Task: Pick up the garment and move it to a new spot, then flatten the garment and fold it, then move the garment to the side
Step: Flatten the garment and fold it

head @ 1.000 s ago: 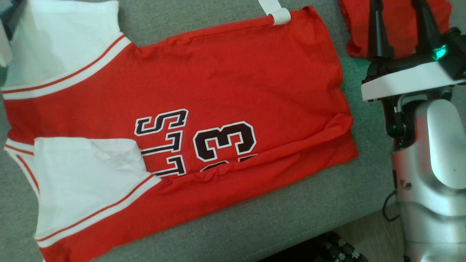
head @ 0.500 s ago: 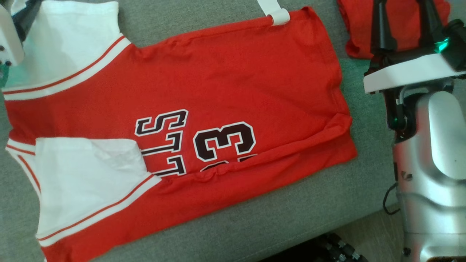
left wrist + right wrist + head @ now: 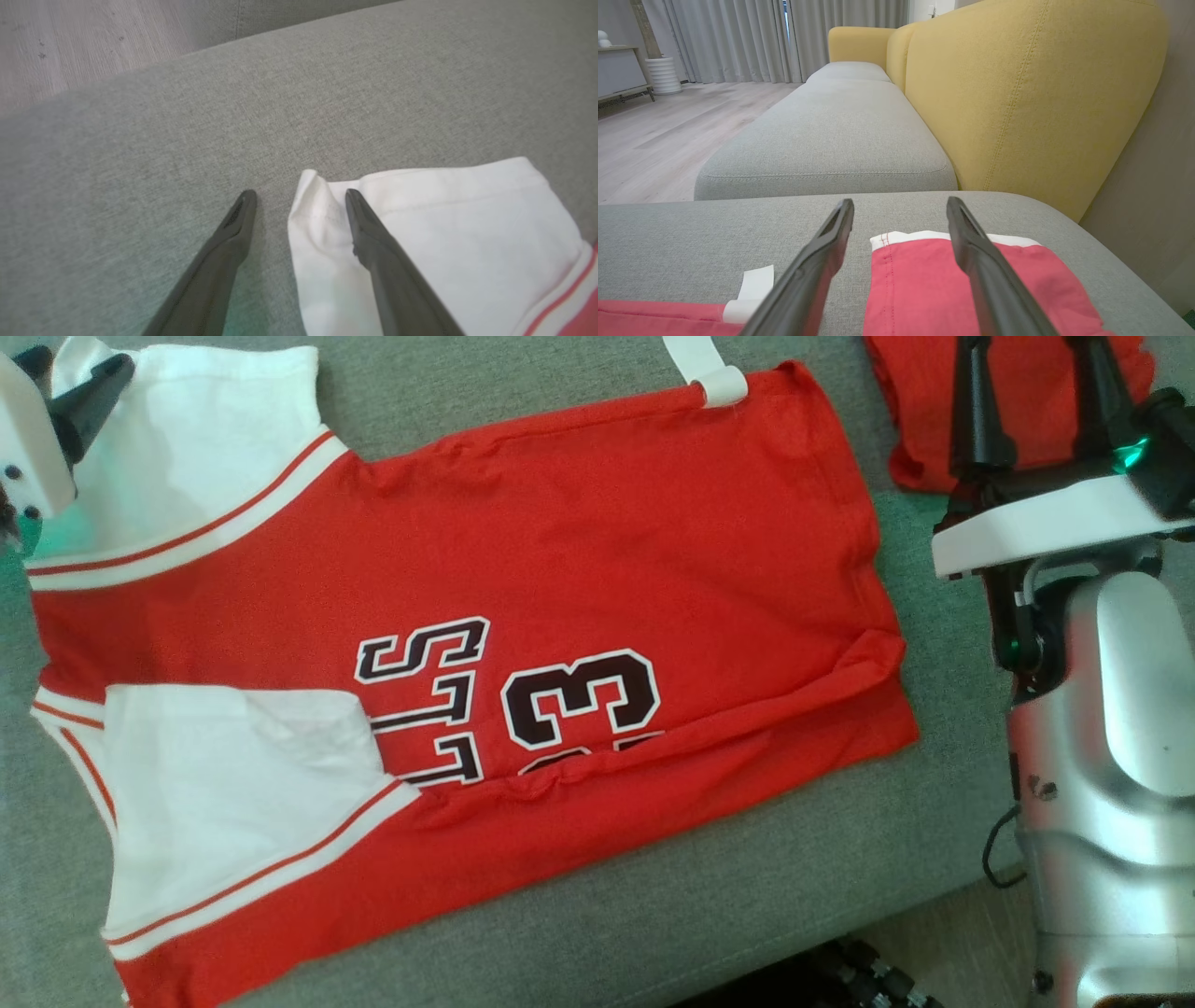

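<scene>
I see the garment (image 3: 597,551), a red jersey with white sleeves (image 3: 224,803) and a black print (image 3: 523,700), spread mostly flat on the grey sofa cushion (image 3: 747,896). Its near long edge is folded over, covering part of the print.

grey sofa cushion (image 3: 822,135) straight ahead of the right gripper (image 3: 900,203), yellow backrest (image 3: 1017,93) to its right, wood floor (image 3: 654,140) and grey curtains (image 3: 738,37) ahead-left

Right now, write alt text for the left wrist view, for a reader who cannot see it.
The open left gripper hangs over a grey woven sofa cushion, one dark finger above bare fabric, the other above the corner of a white cloth sleeve with red-striped trim. Pale wooden floor shows at the upper left.
</scene>
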### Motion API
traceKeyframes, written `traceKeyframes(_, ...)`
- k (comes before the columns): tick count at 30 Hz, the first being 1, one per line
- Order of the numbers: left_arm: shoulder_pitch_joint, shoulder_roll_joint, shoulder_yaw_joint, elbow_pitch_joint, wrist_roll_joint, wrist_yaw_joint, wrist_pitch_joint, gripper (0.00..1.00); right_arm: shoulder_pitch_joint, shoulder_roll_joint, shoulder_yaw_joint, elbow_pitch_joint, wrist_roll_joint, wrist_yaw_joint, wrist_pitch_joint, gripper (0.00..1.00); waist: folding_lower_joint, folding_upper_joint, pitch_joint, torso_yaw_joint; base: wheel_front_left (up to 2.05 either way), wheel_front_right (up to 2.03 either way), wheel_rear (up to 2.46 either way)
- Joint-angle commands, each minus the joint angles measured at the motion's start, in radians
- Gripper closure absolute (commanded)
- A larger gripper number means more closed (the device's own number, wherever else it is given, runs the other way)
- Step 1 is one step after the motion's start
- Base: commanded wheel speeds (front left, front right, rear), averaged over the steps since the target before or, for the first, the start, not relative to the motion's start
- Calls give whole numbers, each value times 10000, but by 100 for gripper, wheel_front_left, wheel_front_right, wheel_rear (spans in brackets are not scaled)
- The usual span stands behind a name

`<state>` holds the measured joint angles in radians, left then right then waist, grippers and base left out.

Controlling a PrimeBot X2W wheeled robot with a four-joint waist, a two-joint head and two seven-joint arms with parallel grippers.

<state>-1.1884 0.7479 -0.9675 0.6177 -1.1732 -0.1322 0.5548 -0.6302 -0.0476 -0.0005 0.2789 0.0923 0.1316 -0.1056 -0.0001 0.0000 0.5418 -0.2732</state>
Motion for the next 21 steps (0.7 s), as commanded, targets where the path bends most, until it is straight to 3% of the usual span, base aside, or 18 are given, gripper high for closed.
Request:
traceKeyframes(1,-378,480,196,-117,-176,16,222,0,-197,-26,173,-312,-40,-9,8,0,1,0,48,-9,0,0,0)
traceKeyframes(2,-384,473,123,-139,-223,16,287,0,-197,-26,172,-320,-42,-9,13,0,1,0,62,-13,0,0,0)
traceKeyframes(3,-391,467,63,-148,-267,16,323,37,-192,-26,166,-322,-48,-9,19,0,1,0,68,-12,0,0,0)
traceKeyframes(4,-404,455,13,-152,-303,16,330,99,-186,-26,153,-318,-59,-9,30,0,1,0,69,-4,0,0,0)
traceKeyframes(9,-524,241,-151,-134,-218,16,-387,100,-166,-26,168,-195,-240,-9,239,0,1,0,-103,288,0,0,0)
traceKeyframes(16,-394,-91,-495,-235,254,16,-2428,100,-320,-77,914,573,-193,-9,1410,0,1,0,-757,1114,0,0,0)
traceKeyframes(21,8,-314,-786,-486,315,16,-3575,100,-470,-877,1493,1504,25,-9,2353,0,1,0,-1305,1841,0,0,0)
